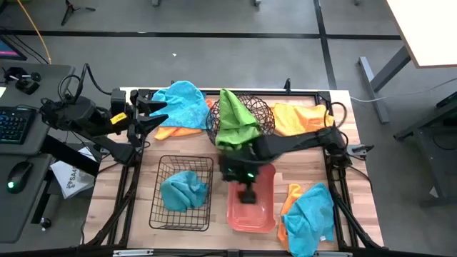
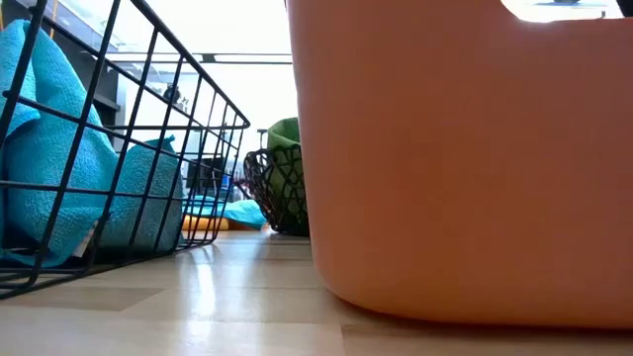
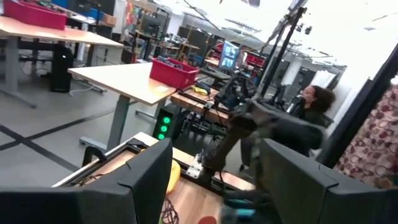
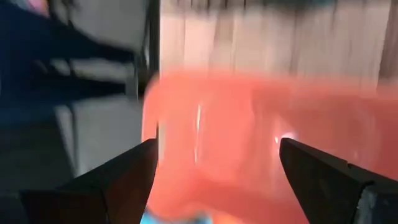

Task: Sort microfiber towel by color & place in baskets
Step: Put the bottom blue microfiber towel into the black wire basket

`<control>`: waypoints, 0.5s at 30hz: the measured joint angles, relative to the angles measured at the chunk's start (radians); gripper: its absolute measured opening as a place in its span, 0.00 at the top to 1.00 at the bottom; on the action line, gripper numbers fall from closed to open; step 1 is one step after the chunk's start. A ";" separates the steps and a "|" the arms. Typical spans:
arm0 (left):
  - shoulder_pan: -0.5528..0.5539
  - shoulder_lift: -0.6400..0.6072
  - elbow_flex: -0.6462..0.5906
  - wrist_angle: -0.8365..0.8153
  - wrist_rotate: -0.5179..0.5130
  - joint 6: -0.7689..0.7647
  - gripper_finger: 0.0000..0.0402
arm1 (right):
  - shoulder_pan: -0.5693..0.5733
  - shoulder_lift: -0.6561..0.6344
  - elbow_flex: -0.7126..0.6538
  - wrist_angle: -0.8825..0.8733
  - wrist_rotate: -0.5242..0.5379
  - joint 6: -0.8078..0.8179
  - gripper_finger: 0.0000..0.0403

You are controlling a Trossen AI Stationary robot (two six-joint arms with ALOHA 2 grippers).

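Note:
In the high view my right gripper (image 1: 248,195) hangs open over the salmon-orange tub (image 1: 263,214); its wrist view shows the open fingers (image 4: 214,163) above the tub's inside (image 4: 249,137), with nothing between them. A green towel (image 1: 235,120) is draped over the round wire bowl (image 1: 263,114). A blue towel (image 1: 183,190) lies in the black wire basket (image 1: 161,214). My left gripper (image 1: 164,113) waits open at the table's left, beside a blue towel (image 1: 178,98) that lies on an orange one (image 1: 175,131).
An orange towel (image 1: 298,118) lies at the far right of the table. A blue towel (image 1: 313,214) on an orange one (image 1: 291,194) lies at the near right corner. Bare wood shows between basket and tub. In the low view the tub wall (image 2: 465,168) fills the right.

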 joint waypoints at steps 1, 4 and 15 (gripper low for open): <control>0.000 0.001 0.000 -0.001 -0.005 0.001 0.42 | 0.027 -0.015 -0.002 -0.063 0.044 0.002 0.18; 0.001 0.003 0.000 -0.002 -0.018 0.001 0.42 | 0.117 -0.072 -0.033 -0.212 0.223 0.072 0.18; 0.001 0.004 0.000 -0.001 -0.028 0.002 0.42 | 0.442 -0.475 -0.786 0.163 0.170 0.950 0.18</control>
